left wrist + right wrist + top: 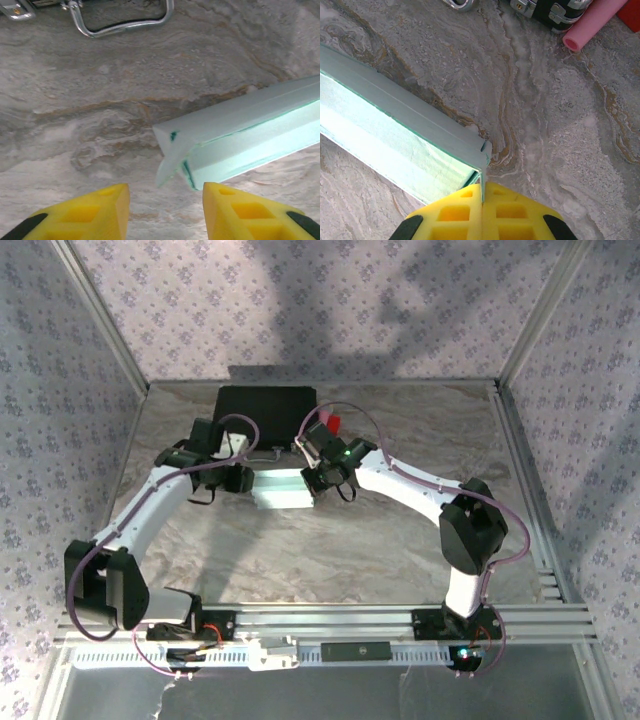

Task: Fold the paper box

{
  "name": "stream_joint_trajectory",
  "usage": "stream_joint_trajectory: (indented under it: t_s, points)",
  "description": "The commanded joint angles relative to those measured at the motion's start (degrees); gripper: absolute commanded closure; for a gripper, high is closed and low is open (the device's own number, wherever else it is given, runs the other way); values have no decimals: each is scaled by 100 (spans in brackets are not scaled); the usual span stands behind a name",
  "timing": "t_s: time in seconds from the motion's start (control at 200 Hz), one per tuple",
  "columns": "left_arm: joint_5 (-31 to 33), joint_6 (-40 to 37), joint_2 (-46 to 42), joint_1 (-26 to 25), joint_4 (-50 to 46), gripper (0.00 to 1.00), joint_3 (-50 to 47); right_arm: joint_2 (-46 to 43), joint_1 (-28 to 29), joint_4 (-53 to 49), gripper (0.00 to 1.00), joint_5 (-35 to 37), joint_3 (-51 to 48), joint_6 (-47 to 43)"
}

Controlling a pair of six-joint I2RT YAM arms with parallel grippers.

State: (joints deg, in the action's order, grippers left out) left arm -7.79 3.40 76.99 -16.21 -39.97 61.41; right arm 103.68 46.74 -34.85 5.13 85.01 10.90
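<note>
ok so the right gripper [482, 189] has its jaws shut at the paper box [395, 140] corner, bottom centre, the left gripper [165, 189] holds jaws partly open just short of the loose end flap [170, 160], box sitting mid-frame on the counter [380, 550], so I'd ease in squarely and tuck gently.

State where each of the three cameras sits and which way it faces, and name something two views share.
Top external: above and behind the arms, looking down on the table; both arms, bases nearest.
Left wrist: low over the table, facing one end of the paper box; the left gripper, yellow fingers apart.
Right wrist: looking down at the box's other end; the right gripper, fingers shut at its corner.
Shared: all three show the pale blue box on the marbled table.
</note>
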Motion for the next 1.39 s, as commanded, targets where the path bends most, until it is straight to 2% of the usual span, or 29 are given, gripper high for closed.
stream_joint_trajectory:
  t_s: [0.0,0.095,0.255,0.47,0.894,1.389]
  points:
    - [286,-118,-234,-32,400,53,30,118,-32,-127,100,-75,174,-52]
    - [1,-188,-70,-32,364,53,103,126,-40,-131,100,-82,176,-52]
    - [-209,-226,357,-54,321,61,213,144,-49,-134,100,-74,182,-52]
    - [-137,-101,351,-58,460,81,205,126,-42,-110,100,-78,174,-44]
    - [-203,76,392,-260,518,90,147,210,2,-254,100,-19,354,120]
    - [-168,637,310,-407,813,98,-141,372,51,-534,100,87,647,973]
